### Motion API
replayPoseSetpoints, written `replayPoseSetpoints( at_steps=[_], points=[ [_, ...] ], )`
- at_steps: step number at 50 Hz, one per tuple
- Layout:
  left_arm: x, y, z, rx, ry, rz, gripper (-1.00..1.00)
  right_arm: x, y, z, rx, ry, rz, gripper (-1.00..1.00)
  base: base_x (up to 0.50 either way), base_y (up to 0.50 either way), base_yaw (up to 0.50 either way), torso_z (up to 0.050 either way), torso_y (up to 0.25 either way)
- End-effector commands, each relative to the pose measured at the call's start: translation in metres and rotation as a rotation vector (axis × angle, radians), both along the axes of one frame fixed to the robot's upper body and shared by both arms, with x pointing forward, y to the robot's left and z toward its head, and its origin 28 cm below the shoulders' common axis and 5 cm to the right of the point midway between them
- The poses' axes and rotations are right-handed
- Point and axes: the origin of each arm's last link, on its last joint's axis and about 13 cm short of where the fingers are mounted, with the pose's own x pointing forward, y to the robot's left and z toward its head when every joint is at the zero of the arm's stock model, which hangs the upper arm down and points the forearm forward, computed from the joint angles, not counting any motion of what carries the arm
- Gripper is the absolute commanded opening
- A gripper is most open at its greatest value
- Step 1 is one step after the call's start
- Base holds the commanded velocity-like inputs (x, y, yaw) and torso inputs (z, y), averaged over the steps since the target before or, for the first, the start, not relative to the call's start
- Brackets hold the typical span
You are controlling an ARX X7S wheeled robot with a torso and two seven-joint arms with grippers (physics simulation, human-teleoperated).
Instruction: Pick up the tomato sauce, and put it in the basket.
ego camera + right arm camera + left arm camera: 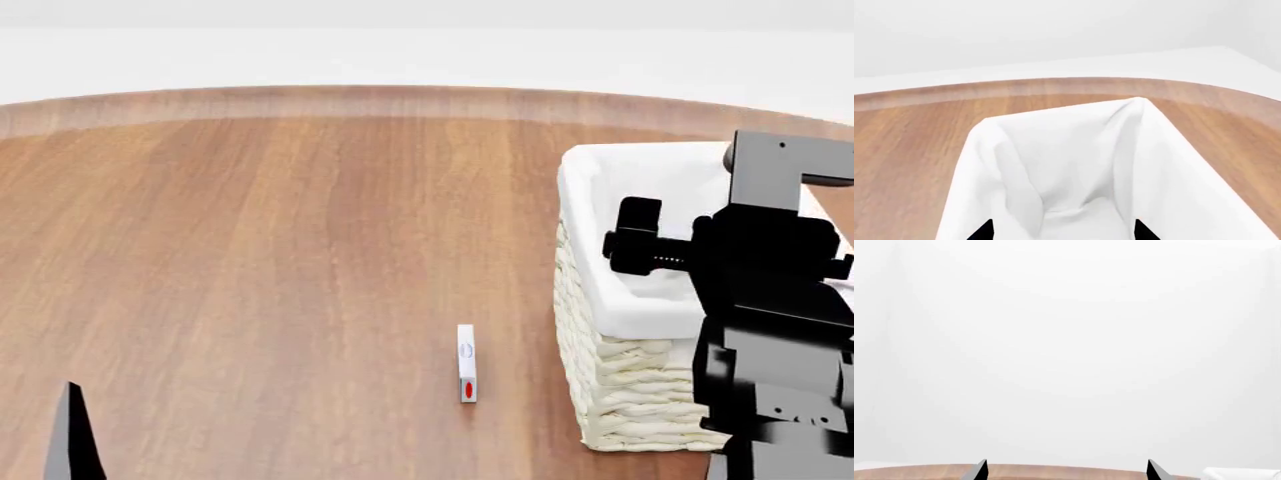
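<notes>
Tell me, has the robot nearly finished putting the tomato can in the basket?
Probably near the end. The right gripper hangs open and empty over the basket, so nothing is in hand. The can shows in no view; it may already lie inside, out of sight. The left gripper is open too. Left to do: confirm the drop and pull back.

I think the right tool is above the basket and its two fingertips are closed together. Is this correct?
Not fully. The right tool is above the basket, but its fingertips are not closed together: the right wrist view shows them wide apart, with the white lining visible between them and nothing held. The head view also places that arm over the basket.
</notes>
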Motion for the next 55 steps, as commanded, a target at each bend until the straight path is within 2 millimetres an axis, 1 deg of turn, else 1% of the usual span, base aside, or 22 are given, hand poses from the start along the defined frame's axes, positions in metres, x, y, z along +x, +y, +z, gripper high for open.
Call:
replayPoseSetpoints(
  at_steps=[1, 8, 9, 11, 12, 14, 15, 17, 18, 23, 25, 26, 28, 29, 30, 33, 40, 42, 44, 45, 50, 55],
  points=[
    [0.000, -0.001, 0.000, 0.002, 0.001, -0.001, 1.00, 0.000, 0.000, -0.001, 0.005, -0.002, 0.004, 1.00, 0.00, 0.00, 0.00, 0.000, 0.000],
    [0.001, 0.000, -0.001, 0.001, 0.003, 0.001, 1.00, 0.001, 0.001, 0.000, 0.010, -0.018, 0.006, 1.00, 0.00, 0.00, 0.00, 0.000, 0.000],
    [0.001, 0.000, -0.001, 0.000, 0.003, 0.001, 1.00, 0.003, 0.001, 0.005, 0.021, -0.083, -0.003, 1.00, 0.00, 0.00, 0.00, 0.000, 0.000],
    [0.001, 0.000, -0.001, 0.000, 0.003, 0.001, 1.00, 0.005, 0.003, 0.007, 0.008, -0.126, 0.008, 1.00, 0.00, 0.00, 0.00, 0.000, 0.000],
    [0.001, 0.000, -0.001, 0.002, 0.004, 0.001, 1.00, 0.008, 0.005, 0.009, -0.089, -0.173, -0.006, 1.00, 0.00, 0.00, 0.00, 0.000, 0.000],
    [0.001, 0.000, -0.001, 0.001, 0.005, 0.001, 1.00, 0.010, 0.008, 0.012, -0.071, -0.241, 0.030, 1.00, 0.00, 0.00, 0.00, 0.000, 0.000],
    [0.001, 0.000, -0.001, 0.003, 0.005, 0.002, 1.00, 0.009, 0.009, 0.013, -0.141, -0.266, 0.008, 1.00, 0.00, 0.00, 0.00, 0.000, 0.000],
    [0.002, 0.000, -0.002, 0.003, 0.006, 0.001, 1.00, 0.002, 0.015, 0.016, -0.130, -0.301, 0.051, 1.00, 0.00, 0.00, 0.00, 0.000, 0.000],
    [0.002, -0.001, -0.002, 0.004, 0.006, 0.000, 1.00, -0.002, 0.019, 0.017, -0.187, -0.331, 0.045, 1.00, 0.00, 0.00, 0.00, 0.000, 0.000],
    [0.002, -0.001, -0.001, 0.006, 0.005, -0.003, 1.00, -0.026, 0.040, 0.027, -0.298, -0.442, 0.089, 1.00, 0.00, 0.00, 0.00, 0.000, 0.000],
    [0.002, -0.003, -0.003, 0.012, 0.008, -0.008, 1.00, -0.039, 0.054, 0.031, -0.386, -0.500, 0.124, 1.00, 0.00, 0.00, 0.00, 0.000, 0.000],
    [0.002, -0.003, -0.003, 0.012, 0.009, -0.009, 1.00, -0.041, 0.055, 0.032, -0.392, -0.507, 0.127, 1.00, 0.00, 0.00, 0.00, 0.000, 0.000],
    [0.002, -0.003, -0.002, 0.011, 0.009, -0.012, 1.00, -0.054, 0.067, 0.037, -0.436, -0.561, 0.149, 1.00, 0.00, 0.00, 0.00, 0.000, 0.000],
    [0.002, -0.003, -0.002, 0.011, 0.009, -0.012, 1.00, -0.054, 0.067, 0.037, -0.436, -0.561, 0.149, 1.00, 0.00, 0.00, 0.00, 0.000, 0.000],
    [0.002, -0.003, -0.002, 0.010, 0.009, -0.013, 1.00, -0.062, 0.075, 0.041, -0.473, -0.602, 0.161, 1.00, 0.00, 0.00, 0.00, 0.000, 0.000],
    [0.002, -0.003, -0.002, 0.012, 0.010, -0.013, 1.00, -0.077, 0.085, 0.043, -0.487, -0.654, 0.181, 1.00, 0.00, 0.00, 0.00, 0.000, 0.000],
    [0.003, -0.004, -0.004, 0.016, 0.016, -0.015, 1.00, -0.108, 0.098, 0.043, -0.516, -0.763, 0.196, 1.00, 0.00, 0.00, 0.00, 0.000, 0.000],
    [0.003, -0.004, -0.005, 0.017, 0.018, -0.017, 1.00, -0.115, 0.101, 0.041, -0.461, -0.776, 0.242, 1.00, 0.00, 0.00, 0.00, 0.000, 0.000],
    [0.004, -0.005, -0.005, 0.018, 0.020, -0.017, 1.00, -0.125, 0.104, 0.039, -0.567, -0.834, 0.212, 1.00, 0.00, 0.00, 0.00, 0.000, 0.000],
    [0.004, -0.005, -0.005, 0.018, 0.020, -0.017, 1.00, -0.130, 0.104, 0.039, -0.535, -0.849, 0.218, 1.00, 0.00, 0.00, 0.00, 0.000, 0.000],
    [0.005, -0.005, -0.006, 0.020, 0.023, -0.016, 1.00, -0.156, 0.108, 0.037, -0.586, -0.926, 0.179, 1.00, 0.00, 0.00, 0.00, 0.000, 0.000],
    [0.005, -0.006, -0.005, 0.020, 0.022, -0.024, 1.00, -0.181, 0.112, 0.037, -0.584, -0.965, 0.165, 1.00, 0.00, 0.00, 0.00, 0.000, 0.000]
  ],
)
